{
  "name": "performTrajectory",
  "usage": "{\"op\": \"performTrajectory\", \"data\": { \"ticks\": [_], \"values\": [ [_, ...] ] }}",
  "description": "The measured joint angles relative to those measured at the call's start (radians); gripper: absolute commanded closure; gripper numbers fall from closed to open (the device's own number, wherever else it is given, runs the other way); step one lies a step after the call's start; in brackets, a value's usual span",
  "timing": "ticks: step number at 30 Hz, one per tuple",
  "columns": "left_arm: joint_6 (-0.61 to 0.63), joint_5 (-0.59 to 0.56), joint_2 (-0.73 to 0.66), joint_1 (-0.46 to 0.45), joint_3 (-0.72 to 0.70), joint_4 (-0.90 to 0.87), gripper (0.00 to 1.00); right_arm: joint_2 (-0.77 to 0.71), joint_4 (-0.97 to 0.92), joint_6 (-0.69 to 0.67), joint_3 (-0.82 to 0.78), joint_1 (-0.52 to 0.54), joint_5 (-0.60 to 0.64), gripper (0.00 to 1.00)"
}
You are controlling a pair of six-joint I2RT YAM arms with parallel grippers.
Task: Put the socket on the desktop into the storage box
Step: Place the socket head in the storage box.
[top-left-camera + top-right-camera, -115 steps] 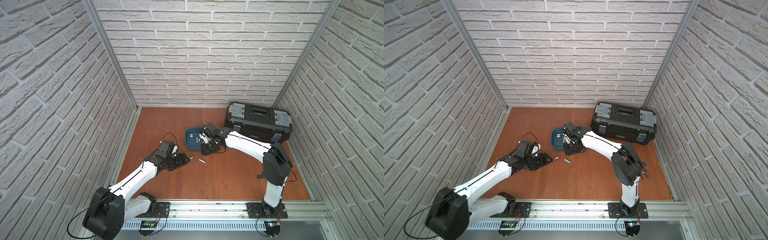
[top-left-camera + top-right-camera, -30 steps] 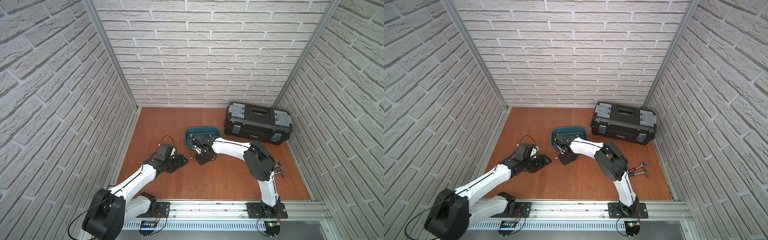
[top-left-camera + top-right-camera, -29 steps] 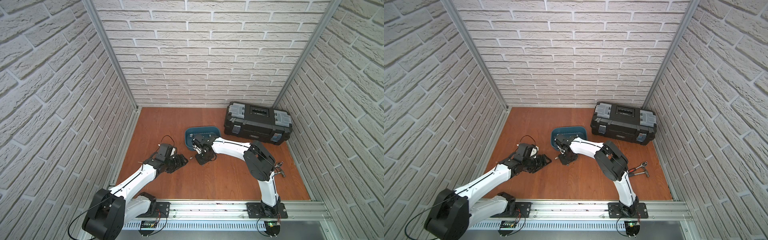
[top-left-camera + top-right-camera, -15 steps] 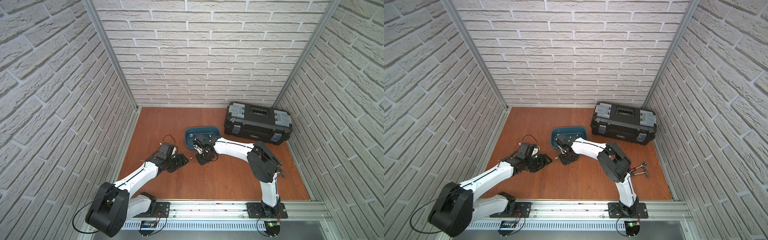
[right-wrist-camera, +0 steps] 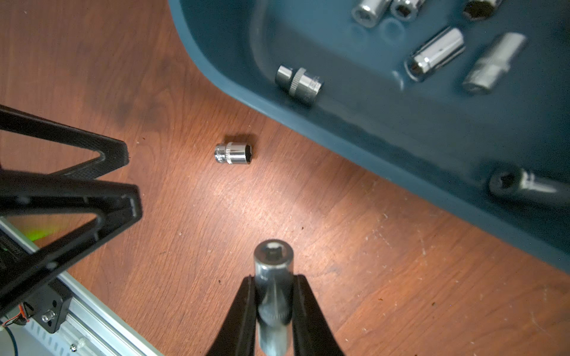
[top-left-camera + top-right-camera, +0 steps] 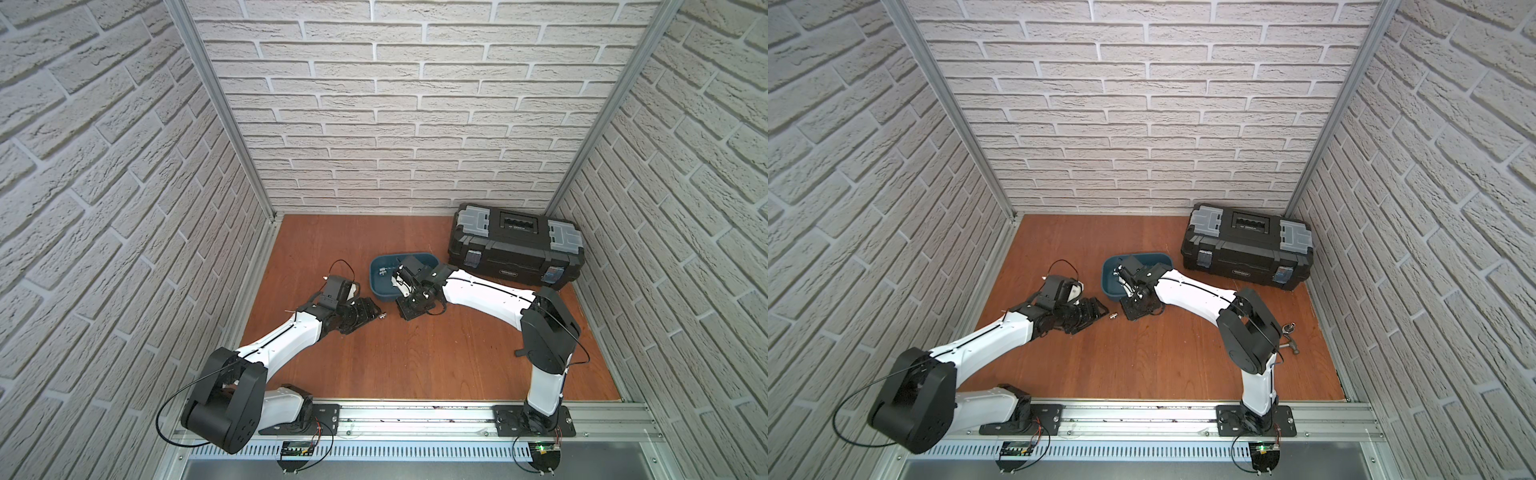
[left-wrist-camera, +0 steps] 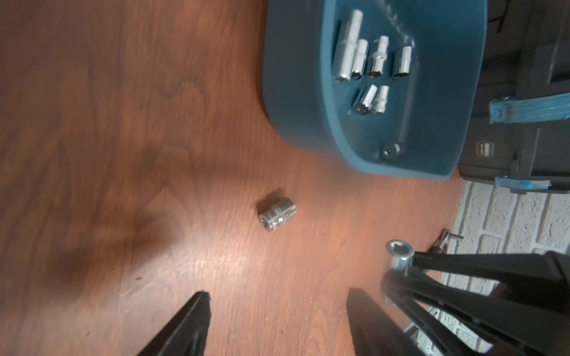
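Gripping one long socket [image 5: 273,255], right gripper [image 5: 274,279]; left gripper [image 7: 277,294] spread wide; one short socket [image 7: 277,214] on desktop [image 7: 123,123].

The desktop [image 7: 123,92] is reddish-brown wood grain with a soft sheen. The storage box [image 7: 296,92] is smooth teal plastic, satin not glossy. The loose socket [image 5: 234,153] and the clamped socket [image 5: 273,262] are mirror-bright chromed metal, the loose one with 1 knurled band. The right gripper [image 5: 274,277] has matt black plastic fingers [image 5: 240,311].

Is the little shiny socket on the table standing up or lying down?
Lying down. The short chrome socket rests on its side on the reddish-brown wooden desktop, open end facing sideways.
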Motion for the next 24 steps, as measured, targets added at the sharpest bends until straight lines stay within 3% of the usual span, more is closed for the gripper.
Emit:
{"op": "performTrajectory", "data": {
  "ticks": [9,16,24],
  "values": [
    [0.0,-0.004,0.054,0.0,0.074,0.02,0.25,-0.002,-0.017,0.0,0.032,-0.058,-0.023,0.83],
    [0.002,-0.009,0.093,0.0,0.122,0.021,0.25,0.014,-0.038,-0.001,0.181,-0.097,-0.042,0.83],
    [0.016,-0.017,0.133,0.0,0.18,0.019,0.25,0.149,-0.064,-0.001,0.34,-0.132,-0.064,0.83]
  ]
}}
